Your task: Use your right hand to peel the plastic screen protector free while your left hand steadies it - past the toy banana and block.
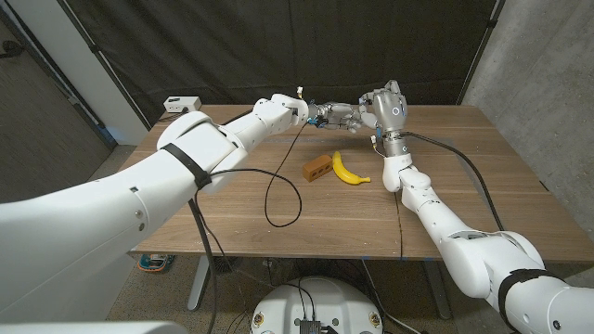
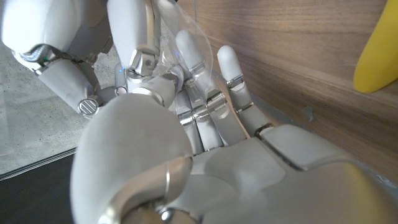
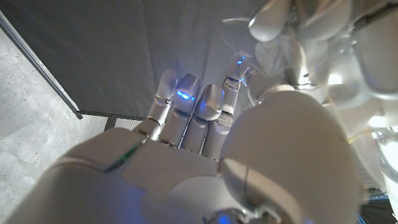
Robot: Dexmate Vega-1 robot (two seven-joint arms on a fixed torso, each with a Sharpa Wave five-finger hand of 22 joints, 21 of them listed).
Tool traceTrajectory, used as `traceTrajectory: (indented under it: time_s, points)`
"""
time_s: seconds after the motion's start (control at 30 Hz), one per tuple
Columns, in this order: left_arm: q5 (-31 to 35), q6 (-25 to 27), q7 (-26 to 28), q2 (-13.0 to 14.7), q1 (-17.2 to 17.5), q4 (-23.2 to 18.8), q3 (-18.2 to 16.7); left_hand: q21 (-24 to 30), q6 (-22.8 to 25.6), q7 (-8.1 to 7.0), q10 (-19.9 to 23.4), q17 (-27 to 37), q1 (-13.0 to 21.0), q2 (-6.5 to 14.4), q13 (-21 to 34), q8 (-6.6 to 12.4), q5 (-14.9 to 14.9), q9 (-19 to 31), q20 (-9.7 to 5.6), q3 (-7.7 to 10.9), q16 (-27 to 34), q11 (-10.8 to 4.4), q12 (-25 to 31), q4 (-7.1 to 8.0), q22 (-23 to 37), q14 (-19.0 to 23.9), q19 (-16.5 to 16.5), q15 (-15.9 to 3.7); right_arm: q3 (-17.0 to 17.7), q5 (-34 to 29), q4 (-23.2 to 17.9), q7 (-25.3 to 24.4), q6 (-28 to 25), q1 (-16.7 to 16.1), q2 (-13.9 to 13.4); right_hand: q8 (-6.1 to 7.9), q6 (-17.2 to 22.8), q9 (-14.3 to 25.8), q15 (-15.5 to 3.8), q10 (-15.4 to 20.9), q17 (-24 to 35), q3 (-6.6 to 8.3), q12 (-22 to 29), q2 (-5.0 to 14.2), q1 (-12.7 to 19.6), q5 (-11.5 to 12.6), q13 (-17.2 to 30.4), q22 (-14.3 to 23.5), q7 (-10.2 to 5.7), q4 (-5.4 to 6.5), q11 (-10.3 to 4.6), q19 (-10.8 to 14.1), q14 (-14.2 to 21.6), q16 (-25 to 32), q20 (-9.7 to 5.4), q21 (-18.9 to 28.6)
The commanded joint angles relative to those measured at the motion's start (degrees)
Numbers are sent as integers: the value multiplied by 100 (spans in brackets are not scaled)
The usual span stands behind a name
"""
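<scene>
Table (image 1: 278,218), wooden, with a black cable (image 1: 278,190) looping across its near middle. Block (image 1: 317,168), brown, lying just left of the banana (image 1: 347,170), the two almost touching; both near the table's centre, at about 6 o'clock from the raised hands. Right arm: enters from the lower right corner, forearm rising steeply to about 11 o'clock, wrist nearly straight so the hand points to about 12 o'clock. Right hand (image 1: 374,109): held above the table's far side, fingers (image 3: 186,93) curled, thumb brought in against the film. Left arm: reaches long from the lower left toward 2 o'clock, nearly level. Left hand (image 1: 327,115): meets the right fingertip to fingertip above the far middle of the table; fingers (image 2: 227,93) bent in toward the thumb, thumb folded across. Protector (image 2: 186,43): a clear, curved sheet caught between the two hands, in the air above the far table; both hands pinch it. Grey box (image 1: 181,103) at the far left corner.
</scene>
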Motion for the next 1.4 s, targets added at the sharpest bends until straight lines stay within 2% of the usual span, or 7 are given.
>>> traceTrajectory:
  time_s: [0.03, 0.33, 0.73, 0.83, 0.97, 1.13, 1.4]
  points:
    - [-17, -27, -171, 12, 8, -2, -56, 26, 411, 356, 657, 17, 34, 29, 10, 36, 25, 19, -623, 16, -7, -515, 19, -3, 14, -15, -3, -21, 158, -36, -396, -3, -50, -298, -75, 64, 161, 28, -508, -86, 23, 115, 40, 51, 69, 90, 18, 32, -131, -41, -126, -42, -31, 38, -144, 36]
    - [-13, -36, -140, 15, 1, -2, -71, 24, 420, 371, 653, -2, 30, 29, 6, 34, 26, 20, -625, 16, -17, -512, 6, 0, 14, -5, -2, -22, 62, 35, -565, -3, -226, -459, -272, 87, 179, 54, -506, -94, 21, 134, 80, 22, 33, 146, -18, 55, -131, -38, -122, -39, -47, 47, -141, 36]
    - [-10, 11, 201, -12, 7, -2, -77, 26, 410, 364, 651, 19, 39, 35, 34, 28, 28, 28, -618, 18, -9, -526, 11, -5, 14, -7, 1, -23, 273, 87, -922, -3, -120, -712, -229, 111, 195, 78, -506, -106, 17, 162, 130, 4, -11, 210, -27, 78, -134, -34, -103, -24, -54, 49, -144, 37]
    - [8, 9, 318, -15, 2, -2, -56, 27, 406, 352, 650, 15, 42, 36, 34, 24, 28, 25, -618, 20, -10, -518, 8, -7, 14, -3, 4, -23, 409, 173, -965, -3, 137, -755, -128, 111, 188, 83, -506, -110, 17, 168, 131, 6, -15, 219, -37, 82, -146, -33, -110, -21, -55, 50, -145, 37]
    - [84, -67, 442, -6, -23, -2, 33, 27, 410, 357, 647, 16, 36, 32, 38, 25, 27, 27, -620, 17, -14, -518, 6, -4, 15, -10, 1, -19, 716, 560, -859, -3, 995, -723, 100, 116, 186, 90, -506, -121, 17, 177, 135, 6, -24, 234, -43, 88, -147, -32, -113, -22, -57, 51, -159, 36]
    - [208, -217, 528, 32, -64, -2, 195, 22, 402, 339, 638, 19, 43, 34, 36, 25, 26, 37, -621, 17, -17, -526, -3, -8, 16, -20, -18, -24, 870, 903, -661, -3, 1594, -639, 238, 125, 191, 100, -505, -136, 16, 187, 158, -3, -43, 253, -28, 96, -142, -31, -117, -28, -67, 49, -162, 33]
    - [149, -238, 381, 55, -90, -2, 196, 20, 393, 345, 638, 11, 37, 35, 39, 17, 22, 34, -631, 8, -28, -530, -9, -3, 17, -28, -30, -27, 467, 1155, -458, -3, 1610, -510, -31, 129, 180, 112, -505, -150, 15, 201, 180, -2, -63, 271, -26, 106, -151, -27, -128, -31, -81, 45, -166, 31]
